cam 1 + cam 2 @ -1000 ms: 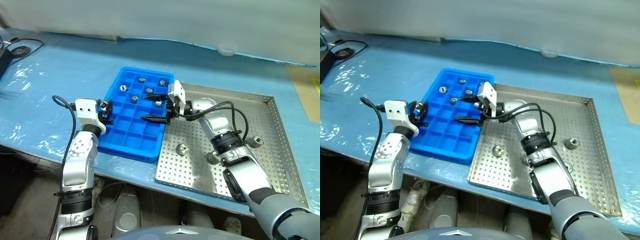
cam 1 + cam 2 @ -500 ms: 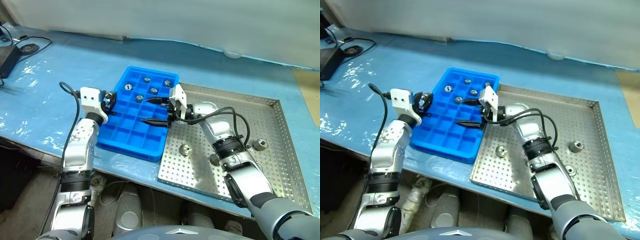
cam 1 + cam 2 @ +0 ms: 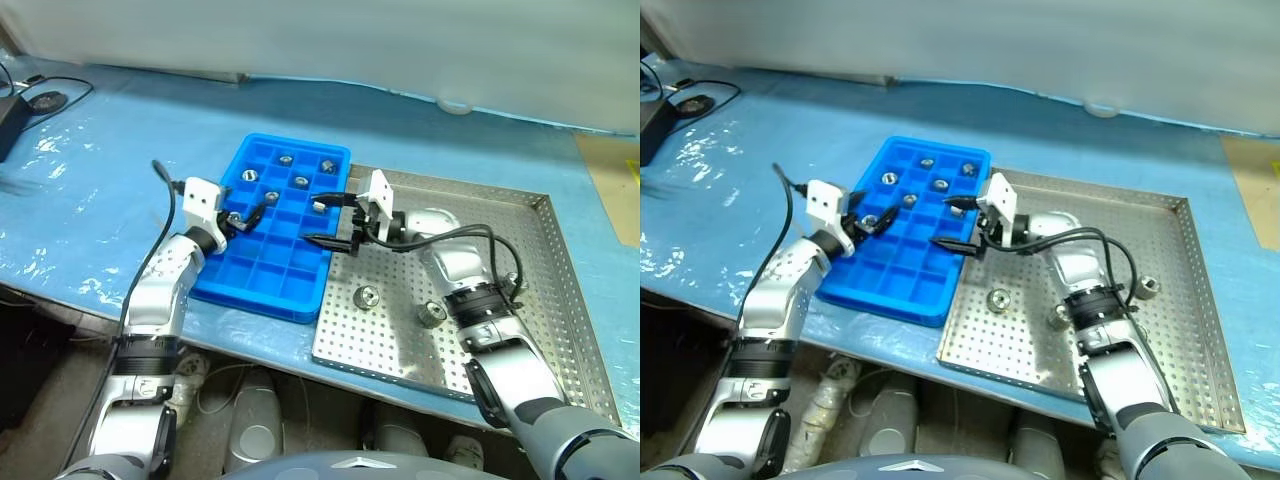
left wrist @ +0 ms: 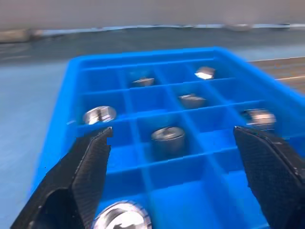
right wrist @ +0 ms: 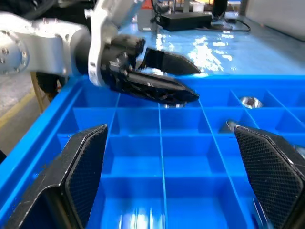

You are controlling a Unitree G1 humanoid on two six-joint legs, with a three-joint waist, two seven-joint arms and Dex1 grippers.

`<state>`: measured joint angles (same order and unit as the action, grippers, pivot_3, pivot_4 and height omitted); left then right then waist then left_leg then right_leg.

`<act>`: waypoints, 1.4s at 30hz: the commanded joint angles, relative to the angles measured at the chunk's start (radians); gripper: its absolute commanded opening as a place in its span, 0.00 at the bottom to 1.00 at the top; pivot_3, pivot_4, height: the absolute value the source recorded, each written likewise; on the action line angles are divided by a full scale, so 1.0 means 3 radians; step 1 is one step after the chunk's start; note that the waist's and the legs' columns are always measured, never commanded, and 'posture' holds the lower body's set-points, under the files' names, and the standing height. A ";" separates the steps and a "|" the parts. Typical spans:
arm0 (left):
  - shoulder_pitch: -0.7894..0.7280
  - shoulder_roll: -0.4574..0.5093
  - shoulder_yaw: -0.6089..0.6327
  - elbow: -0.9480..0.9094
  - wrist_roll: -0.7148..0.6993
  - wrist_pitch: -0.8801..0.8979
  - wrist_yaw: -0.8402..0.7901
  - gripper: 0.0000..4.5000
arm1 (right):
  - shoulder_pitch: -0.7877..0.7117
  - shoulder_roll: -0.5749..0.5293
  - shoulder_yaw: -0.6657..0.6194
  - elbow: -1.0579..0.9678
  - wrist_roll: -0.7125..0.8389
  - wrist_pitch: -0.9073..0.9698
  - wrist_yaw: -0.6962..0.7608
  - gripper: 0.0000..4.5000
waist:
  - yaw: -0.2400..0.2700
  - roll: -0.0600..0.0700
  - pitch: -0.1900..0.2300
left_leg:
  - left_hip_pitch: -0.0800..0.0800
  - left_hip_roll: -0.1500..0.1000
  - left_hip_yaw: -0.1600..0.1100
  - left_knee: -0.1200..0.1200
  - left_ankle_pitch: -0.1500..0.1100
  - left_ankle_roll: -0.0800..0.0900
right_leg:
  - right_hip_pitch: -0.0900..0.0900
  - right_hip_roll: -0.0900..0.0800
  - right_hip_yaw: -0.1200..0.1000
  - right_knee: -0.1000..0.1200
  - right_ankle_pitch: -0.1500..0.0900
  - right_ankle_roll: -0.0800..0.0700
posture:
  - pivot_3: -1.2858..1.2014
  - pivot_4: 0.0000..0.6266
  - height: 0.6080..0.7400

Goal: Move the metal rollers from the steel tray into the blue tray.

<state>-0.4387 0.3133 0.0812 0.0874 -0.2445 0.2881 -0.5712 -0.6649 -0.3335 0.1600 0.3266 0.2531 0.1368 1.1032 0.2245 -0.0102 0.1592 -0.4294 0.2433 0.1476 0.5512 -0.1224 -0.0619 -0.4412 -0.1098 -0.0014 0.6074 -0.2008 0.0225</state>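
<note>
Four metal rollers left on the steel tray, behind and below the right gripper, whose fingers point away from them over the blue tray. Nearest by a wide margin to the right arm; well apart from the left gripper across the blue tray. Standing upright on the perforated floor, holes facing up, so likely needing a turn back and a reach down. Right fingers spread wide, empty, touching nothing. Left fingers also spread wide over the blue compartments, gripping nothing, one roller lying just below and between them. Several more rollers already in the far compartments of the blue tray.
</note>
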 commanded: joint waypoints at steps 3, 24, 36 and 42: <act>-0.0353 0.0125 -0.0340 0.0060 -0.0247 0.0029 -0.0869 0.96 | 0.0282 -0.0277 -0.0260 -0.0526 0.0103 0.0211 -0.0166 1.00 | -0.0097 0.0000 0.0000 | 0.0003 -0.0001 0.0001 0.0001 0.0005 -0.0008 | 0.0003 0.0000 0.0002 0.0001 0.0000 0.0000 | 0.54 0.24 1.00; -0.1561 0.0050 -0.2102 0.1713 0.0850 -0.1041 -0.3259 0.96 | 0.1819 -0.1011 -0.0848 -0.1972 0.0020 0.0700 -0.0966 1.00 | -0.0650 0.0006 -0.0003 | 0.0059 -0.0006 0.0039 -0.0016 -0.0002 0.0005 | 0.0019 0.0003 0.0045 -0.0004 0.0000 0.0001 | 0.40 0.24 1.00; -0.1591 0.0047 -0.2165 0.2057 0.1346 -0.1647 -0.2904 0.38 | 0.1574 -0.0853 -0.1002 -0.2019 0.0343 0.0744 -0.1102 1.00 | -0.0728 0.0009 -0.0007 | 0.0086 -0.0008 0.0080 -0.0017 -0.0009 0.0015 | 0.0018 0.0005 0.0089 -0.0002 0.0002 0.0006 | 0.40 0.24 1.00; -0.1427 -0.0128 -0.1599 0.1633 0.0784 -0.1129 -0.2614 0.38 | 0.1414 -0.0843 -0.0907 -0.1869 0.0407 0.0723 -0.1024 1.00 | -0.0690 0.0009 -0.0007 | 0.0086 -0.0007 0.0083 -0.0016 -0.0010 0.0018 | 0.0018 0.0005 0.0091 -0.0002 0.0003 0.0005 | 0.43 0.24 1.00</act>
<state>-0.8687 0.2893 -0.4576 0.6343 0.0479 -0.0976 -1.3964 -0.2210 -0.5886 -0.1072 -0.2271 0.3564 0.3599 0.7874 0.0176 -0.0076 0.1571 -0.4041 0.2410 0.1734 0.5463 -0.1258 -0.0560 -0.4361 -0.1085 0.0261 0.6066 -0.2000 0.0238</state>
